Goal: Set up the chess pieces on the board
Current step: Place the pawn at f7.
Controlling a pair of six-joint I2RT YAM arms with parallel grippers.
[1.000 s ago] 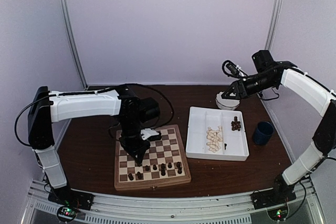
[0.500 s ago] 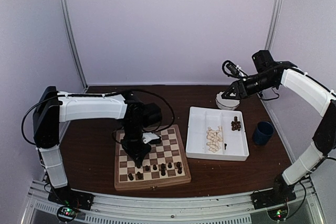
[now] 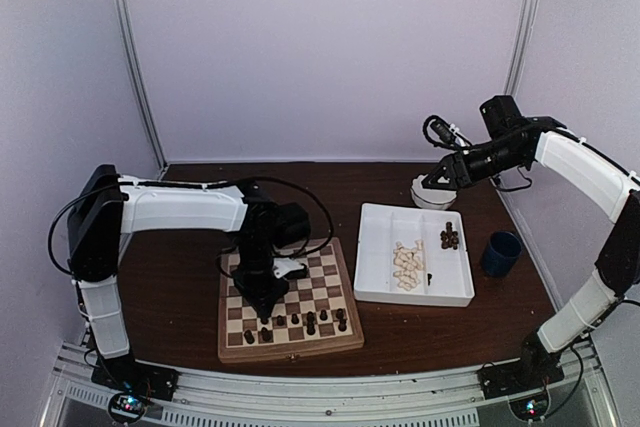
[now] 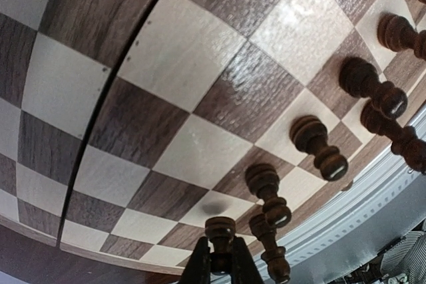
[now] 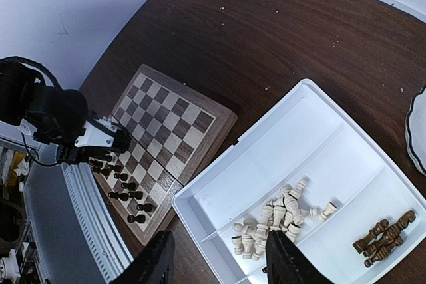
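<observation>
The board [image 3: 331,278] lies on the table in front of the left arm, with several dark brown chess pieces [image 3: 296,322] standing along its near rows. My left gripper [image 3: 263,309] points straight down over the near-left squares. In the left wrist view it [image 4: 222,265] is shut on a dark brown piece [image 4: 220,229], base downward, just above a light square [image 4: 203,154] of the board, its shadow beneath. Other dark pieces [image 4: 318,151] stand to its right. My right gripper [image 3: 433,183] hangs high behind the tray, open [image 5: 216,267] and empty.
A white divided tray [image 3: 381,247] right of the board holds a heap of cream pieces [image 3: 407,265] and a few dark ones [image 3: 449,238]. A blue cup [image 3: 500,253] stands to the tray's right, a white dish [image 3: 422,196] behind it.
My left arm has folded in to the right and brought the held dark piece lower over the board's near-left squares. The right arm has not moved.
</observation>
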